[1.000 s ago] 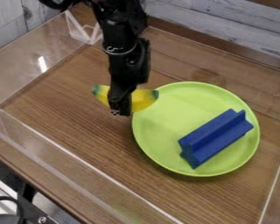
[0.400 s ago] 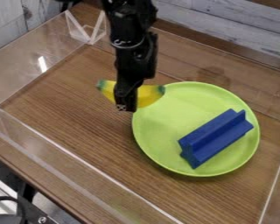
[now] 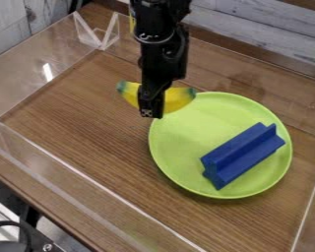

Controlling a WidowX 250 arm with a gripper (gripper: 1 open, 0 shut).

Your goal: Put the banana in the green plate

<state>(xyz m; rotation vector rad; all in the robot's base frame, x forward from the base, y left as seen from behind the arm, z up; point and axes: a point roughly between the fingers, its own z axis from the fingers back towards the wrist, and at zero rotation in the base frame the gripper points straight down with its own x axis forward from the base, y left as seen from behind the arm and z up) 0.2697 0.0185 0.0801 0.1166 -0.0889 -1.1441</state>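
The small yellow banana (image 3: 177, 97) with greenish tips hangs just above the left rim of the green plate (image 3: 187, 157), partly hidden behind my fingers. My black gripper (image 3: 153, 106) points straight down and is shut on the banana. The plate is large, round and lime-green, lying flat on the wooden table at centre right.
A blue angular block (image 3: 243, 153) lies on the right half of the plate. Clear acrylic walls (image 3: 29, 59) enclose the wooden tabletop (image 3: 68, 128), and a small clear stand (image 3: 97, 31) sits at the back left.
My gripper has carried the banana up and to the right, from the table beside the plate to over the plate's left rim.
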